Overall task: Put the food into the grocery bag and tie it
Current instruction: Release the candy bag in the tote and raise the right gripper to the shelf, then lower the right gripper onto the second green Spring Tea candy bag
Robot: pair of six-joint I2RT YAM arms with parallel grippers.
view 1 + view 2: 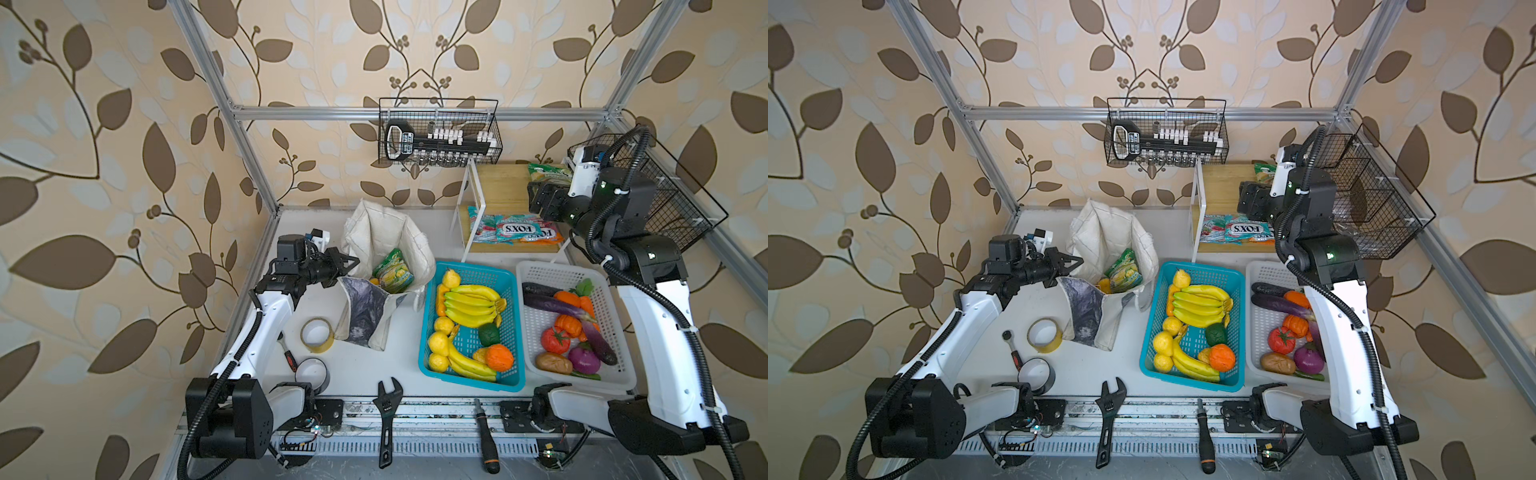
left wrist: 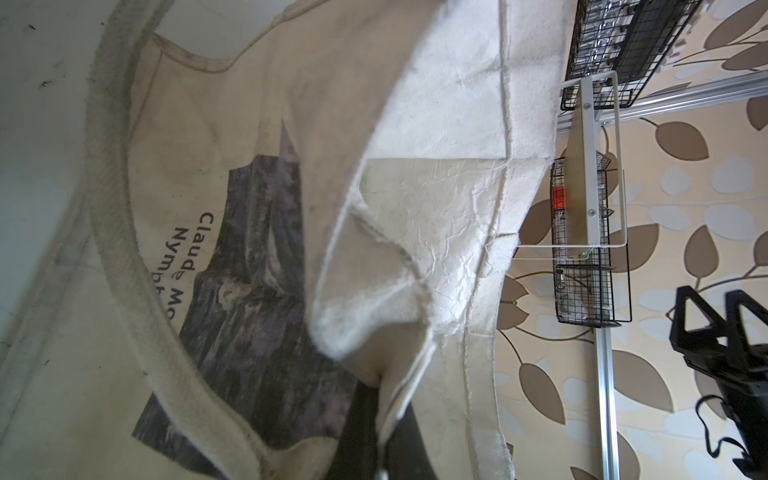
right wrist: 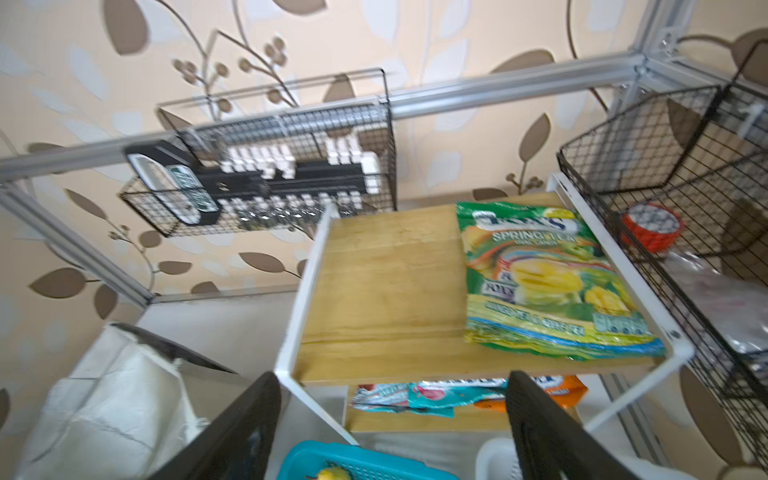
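- The left gripper (image 1: 352,264) is clamped tight on the left rim of the bag (image 1: 384,239), low over the table (image 1: 374,365); in the left wrist view a fold of the off-white cloth (image 2: 374,324) runs down between its dark fingers (image 2: 353,432)
- The bag stands upright and open towards the back left of the table, just left of the blue basket (image 1: 428,332); its dark printed panel (image 1: 365,307) faces the front and a white handle (image 1: 419,299) hangs down its right side
- A green packet (image 1: 392,272) lies tilted inside the bag, with a yellow-orange fruit (image 1: 374,281) just beside it, mostly hidden by the rim; both show in both top views
- The right gripper (image 3: 392,378) is wide open and holds nothing; in the right wrist view its two black fingers (image 3: 552,432) stand well apart, in front of the rack (image 1: 471,208)
- In both top views that gripper hangs raised at the back right, near the rack's top shelf and apart from everything on it
- The second green packet (image 3: 552,282) lies flat on the right part of the wooden top shelf, untouched; the view is somewhat blurred
- On the lower shelf lie teal, red and orange sweet bags (image 1: 511,230)
- The blue basket holds bananas, lemons and other toy fruit; the white basket (image 1: 528,332) right of it holds toy vegetables
- Whether more food lies deeper in the bag cannot be told
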